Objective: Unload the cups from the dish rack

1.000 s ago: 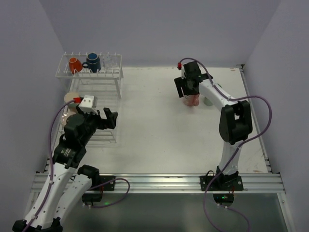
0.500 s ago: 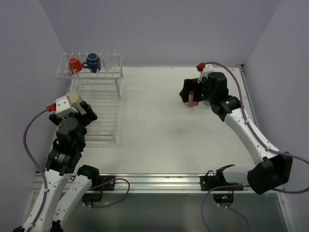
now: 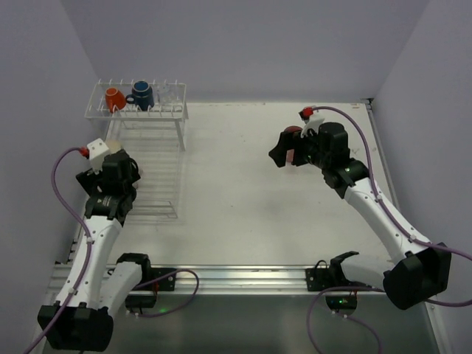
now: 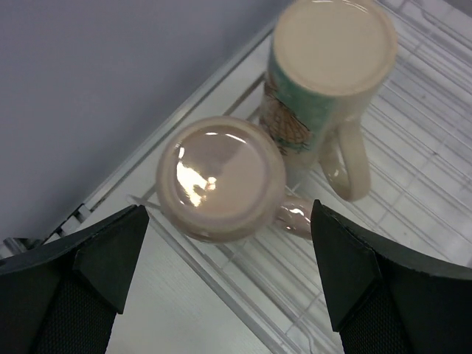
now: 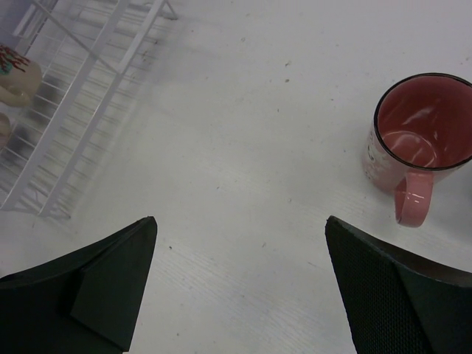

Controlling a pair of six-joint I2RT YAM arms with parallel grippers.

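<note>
White counter (image 3: 236, 199) | pink mug (image 5: 417, 133) out; orange mug (image 3: 113, 98), blue mug (image 3: 141, 94), two pale mugs (image 4: 221, 177) in rack (image 3: 177, 110) | left claw (image 4: 228, 208), right claw (image 5: 240, 220) spread

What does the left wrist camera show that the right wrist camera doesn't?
Only the left wrist: close up, the bases of two upside-down mugs, a plain pale mug and a patterned mug. Only the right wrist: the pink mug, upright on the table, red inside. Both: the dish rack, though the right wrist catches mugs on it only as slivers at its left edge.
</note>
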